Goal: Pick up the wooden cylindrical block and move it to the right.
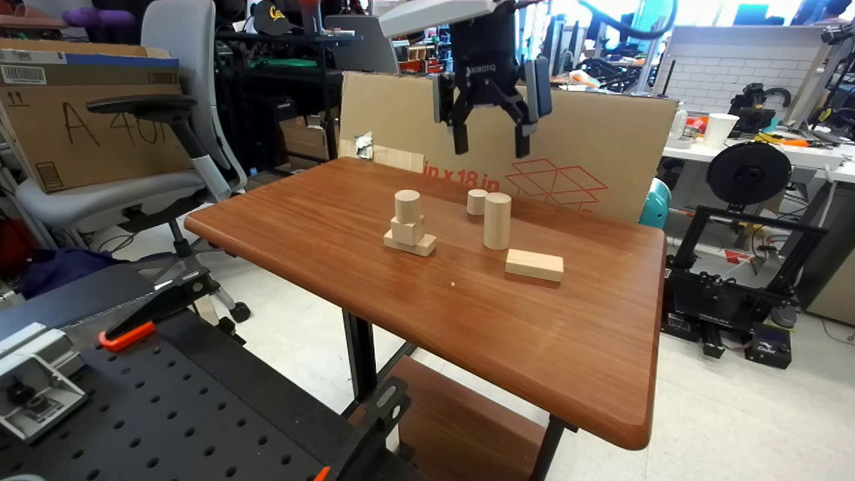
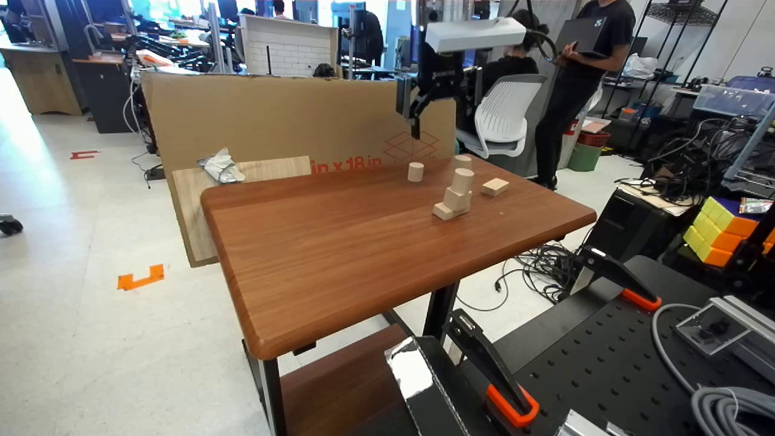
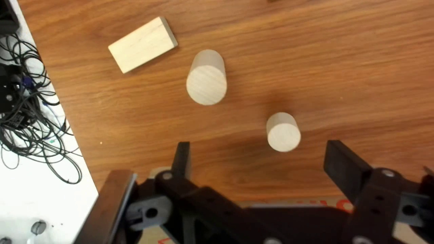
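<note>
While a block stack [image 1: 407,231] stands leftmost on the desk [image 1: 320,214] in an exterior view, the jaws are spread apart, higher than a short cylinder [image 1: 475,203]; the wooden cylindrical block [image 1: 497,224] stands upright next, near the rightmost flat block [image 1: 534,264].

In an exterior view, ROBOTIQ stands on the gripper [image 1: 491,142]; on the left, a cardboard box [image 1: 100,143] carries handwritten "A 40", its ending partly hidden, and a barcode label [image 1: 24,75] too small to read; on the right, a 3D printer [image 1: 713,304] is marked CREALITY. In both exterior views, the cardboard sheet [image 1: 581,137] [image 2: 272,121] on the far side reads "in x 18 in" in red
</note>
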`<control>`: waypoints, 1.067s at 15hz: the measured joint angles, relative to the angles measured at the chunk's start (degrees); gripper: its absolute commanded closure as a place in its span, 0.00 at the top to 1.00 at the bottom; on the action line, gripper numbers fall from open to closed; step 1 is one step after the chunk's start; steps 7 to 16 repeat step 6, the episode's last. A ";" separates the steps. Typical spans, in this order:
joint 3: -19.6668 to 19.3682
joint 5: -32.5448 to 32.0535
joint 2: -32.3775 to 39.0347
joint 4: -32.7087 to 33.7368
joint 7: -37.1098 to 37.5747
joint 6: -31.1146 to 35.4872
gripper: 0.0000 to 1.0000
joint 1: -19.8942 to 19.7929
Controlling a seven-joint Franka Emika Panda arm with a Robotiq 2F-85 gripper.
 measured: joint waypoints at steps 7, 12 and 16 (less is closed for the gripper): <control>1.97 1.80 -5.31 -0.10 0.24 -4.34 1.00 0.68; 1.97 1.80 -5.31 -0.10 0.24 -4.34 1.00 0.68; 1.97 1.80 -5.31 -0.10 0.24 -4.34 1.00 0.68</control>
